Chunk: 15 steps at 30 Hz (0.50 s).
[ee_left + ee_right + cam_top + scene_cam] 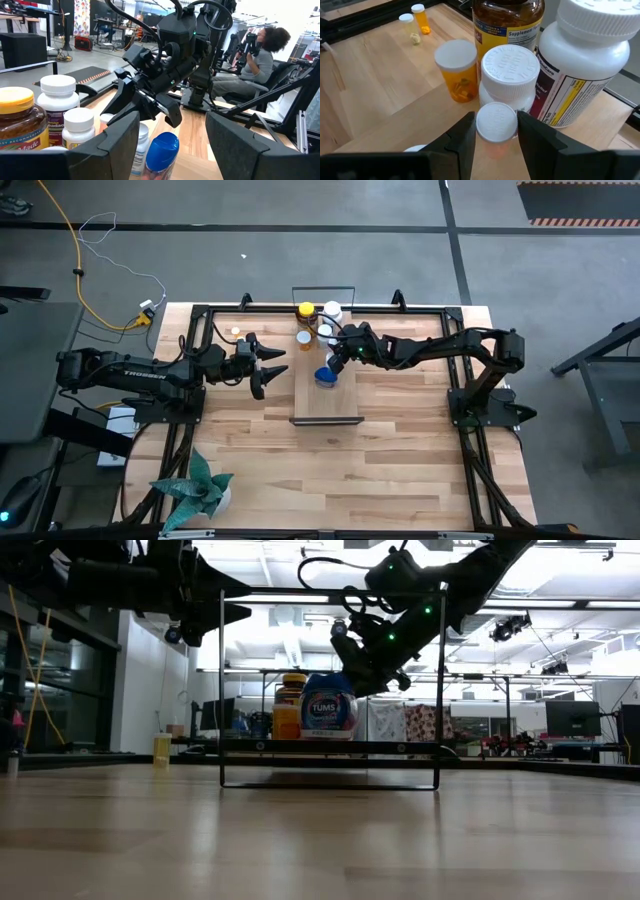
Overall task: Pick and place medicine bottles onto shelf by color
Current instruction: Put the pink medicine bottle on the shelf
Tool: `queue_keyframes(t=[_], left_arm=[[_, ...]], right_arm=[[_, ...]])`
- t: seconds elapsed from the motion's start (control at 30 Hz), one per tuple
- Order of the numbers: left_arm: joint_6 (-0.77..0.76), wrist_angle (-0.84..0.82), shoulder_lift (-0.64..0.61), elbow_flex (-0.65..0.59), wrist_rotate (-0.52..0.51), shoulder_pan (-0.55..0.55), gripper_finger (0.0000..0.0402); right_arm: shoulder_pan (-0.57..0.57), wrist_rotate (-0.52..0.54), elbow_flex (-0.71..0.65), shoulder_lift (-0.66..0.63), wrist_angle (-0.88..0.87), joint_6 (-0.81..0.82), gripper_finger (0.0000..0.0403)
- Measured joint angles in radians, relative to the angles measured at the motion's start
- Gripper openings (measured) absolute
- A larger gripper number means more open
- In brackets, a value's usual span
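The shelf (pixel 340 405) lies across the middle of the table. At its far end stand an amber bottle with a yellow cap (pixel 305 310), a big white bottle (pixel 332 310), an orange bottle with a white cap (pixel 456 70) and a white-capped bottle (pixel 509 70). A blue-capped bottle (pixel 325 376) stands nearer the middle of the shelf. My right gripper (pixel 495 125) is shut on a small orange bottle with a white cap (pixel 496 120) beside them. My left gripper (pixel 272 367) hangs open, level, left of the shelf, holding nothing. My right gripper pinches the small bottle's white cap (pixel 482 122) by its sides between its two fingers (pixel 465 137). The fingers slant down at it from the table's right side. The cap hides the bottle's body, so I cannot tell whether its base stands on the shelf.
Two tiny orange bottles (pixel 420 17) stand on the table left of the shelf, near the far edge. A potted plant (pixel 195 490) stands at the near left corner. A person (pixel 260 55) sits beyond the table's right side.
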Motion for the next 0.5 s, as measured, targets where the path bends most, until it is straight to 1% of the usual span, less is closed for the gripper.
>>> queue_keyframes(t=[0.1,0.17,0.33,0.4,0.5], left_arm=[[0.0,0.0,0.0,0.0,0.0,0.0,0.0218],[0.0,0.0,0.0,0.0,0.0,0.0,0.0218],[0.0,0.0,0.0,0.0,0.0,0.0,0.0218],[0.0,0.0,0.0,0.0,0.0,0.0,0.0218],[0.0,0.0,0.0,0.0,0.0,0.0,0.0218]], right_arm=[[0.0,0.003,0.0,0.0,-0.001,-0.02,0.013],[0.0,0.024,0.0,0.0,-0.001,-0.033,0.0131],[0.0,0.14,-0.002,0.002,-0.023,-0.041,0.0131],[-0.001,0.16,-0.011,0.012,-0.065,-0.043,0.0131],[0.0,0.156,-0.005,0.004,-0.068,-0.042,0.0131]])
